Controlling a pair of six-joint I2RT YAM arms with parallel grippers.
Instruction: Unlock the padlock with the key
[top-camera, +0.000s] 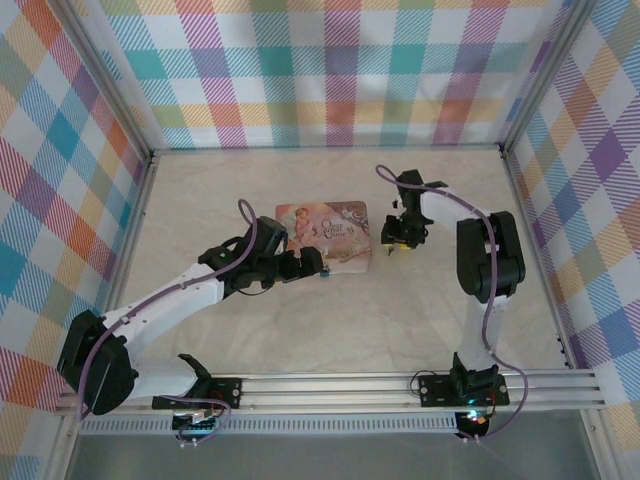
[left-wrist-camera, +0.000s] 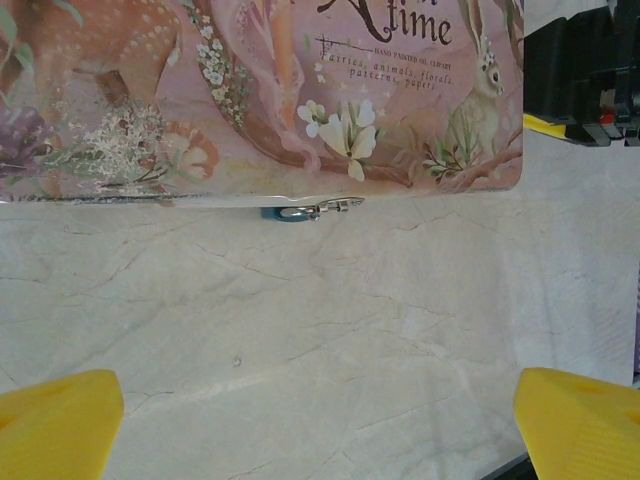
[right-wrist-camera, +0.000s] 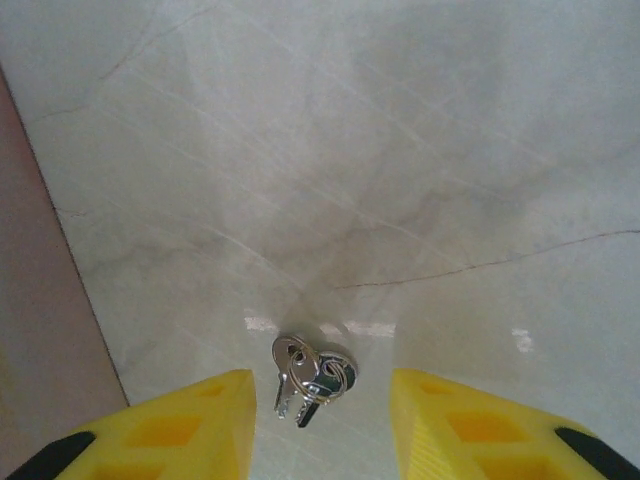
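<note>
The pale marbled table (top-camera: 300, 330) carries a pink illustrated tin (left-wrist-camera: 300, 90) straight ahead of the left pincer (left-wrist-camera: 320, 425), whose yellow fingers are spread wide. A small blue padlock (left-wrist-camera: 298, 211) peeks out at the tin's near edge. The right pincer (right-wrist-camera: 325, 440), also spread, has the keys (right-wrist-camera: 308, 380) lying between its fingertips.

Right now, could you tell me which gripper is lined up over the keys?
The right gripper: the keys lie between its open fingers, whereas the left gripper faces the padlock by the tin.
</note>
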